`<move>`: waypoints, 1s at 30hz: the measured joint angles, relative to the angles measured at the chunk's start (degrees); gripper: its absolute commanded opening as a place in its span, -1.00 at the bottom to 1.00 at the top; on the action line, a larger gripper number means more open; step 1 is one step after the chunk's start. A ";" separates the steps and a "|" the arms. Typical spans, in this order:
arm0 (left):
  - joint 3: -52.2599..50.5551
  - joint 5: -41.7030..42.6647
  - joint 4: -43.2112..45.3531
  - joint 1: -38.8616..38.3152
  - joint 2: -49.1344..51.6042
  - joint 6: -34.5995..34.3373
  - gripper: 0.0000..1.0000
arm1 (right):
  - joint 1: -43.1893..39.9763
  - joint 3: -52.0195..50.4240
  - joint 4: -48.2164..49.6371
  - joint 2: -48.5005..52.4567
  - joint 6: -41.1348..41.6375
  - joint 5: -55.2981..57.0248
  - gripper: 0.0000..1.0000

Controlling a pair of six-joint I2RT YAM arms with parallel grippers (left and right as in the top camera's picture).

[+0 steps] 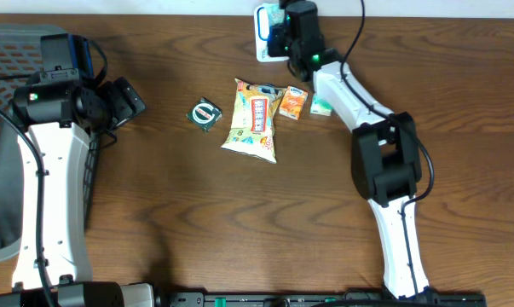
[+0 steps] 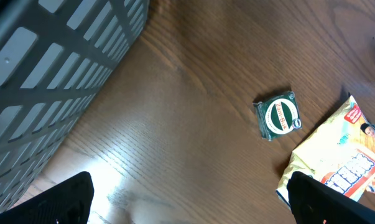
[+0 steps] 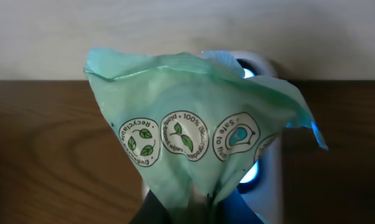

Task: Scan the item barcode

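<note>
Right gripper [image 3: 199, 214] pinched tight on green packet [image 3: 193, 130], held up directly in front of scanner [image 3: 271, 174]; blue light shows behind packet. Left gripper [image 2: 193, 205] spread wide, holding nothing, well left of scanner over surface [image 2: 175, 124]. Snack bag [image 1: 255, 119] lies near scanner, robot's side.

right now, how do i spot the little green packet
Find the big yellow snack bag in the middle of the wooden table. Just left of it, not touching, lies a small square packet. It alone is dark green with a white oval label.
</note>
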 measured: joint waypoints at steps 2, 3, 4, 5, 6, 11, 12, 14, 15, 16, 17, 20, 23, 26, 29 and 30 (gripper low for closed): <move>0.00 0.00 -0.02 0.00 0.00 0.00 0.96 | -1.86 0.02 -3.08 -0.72 0.00 0.28 -0.98; 0.00 0.00 -0.02 0.00 0.00 0.00 0.95 | -2.58 0.02 -4.11 -1.18 0.02 0.55 -0.98; 0.00 0.00 0.00 0.00 0.00 0.00 0.96 | -3.82 0.02 -6.58 -1.79 0.00 1.11 -0.98; 0.00 0.00 0.00 0.00 0.00 0.00 0.96 | -5.09 0.02 -8.81 -2.54 0.00 1.86 -0.98; 0.00 0.00 -0.04 0.00 0.00 0.00 0.95 | -6.78 0.02 -11.17 -3.43 -0.02 2.75 -0.98; 0.00 0.00 -0.02 0.00 0.00 0.00 0.96 | -15.76 0.96 -23.41 -6.80 -3.23 8.17 -0.98; 0.00 0.00 0.00 0.00 0.00 0.00 0.95 | -17.16 1.07 -25.42 -7.08 -4.11 9.44 -0.98; 0.00 0.00 0.00 0.00 0.00 0.00 0.96 | -21.07 1.09 -29.79 -7.37 -6.73 13.44 -0.98; 0.00 0.00 -0.02 0.00 0.00 0.00 0.96 | -23.02 1.07 -31.28 -7.37 -8.07 15.67 -0.98; 0.00 0.00 -0.02 0.00 0.00 0.00 0.96 | -24.83 1.07 -32.37 -7.37 -9.53 18.18 -0.98; 0.00 0.00 0.00 0.00 0.00 0.00 0.95 | -26.49 1.07 -33.11 -7.34 -11.02 21.46 -0.98; 0.00 -0.02 0.00 0.00 0.00 0.00 0.95 | -31.10 1.09 -33.57 -7.37 -13.99 31.67 0.29; 0.00 -0.02 -0.02 0.00 0.00 0.00 0.95 | -36.24 1.09 -35.95 -7.37 -15.72 39.87 0.99; 0.00 0.00 0.00 0.00 0.00 0.00 0.95 | -40.35 1.09 -39.82 -7.37 -16.33 40.33 0.98; 0.00 -0.02 0.00 0.00 0.00 0.00 0.95 | -42.80 1.09 -41.81 -7.37 -16.65 33.68 0.98; 0.00 -0.02 -0.02 0.00 0.00 0.00 0.95 | -43.10 1.09 -42.05 -7.37 -16.65 29.05 0.99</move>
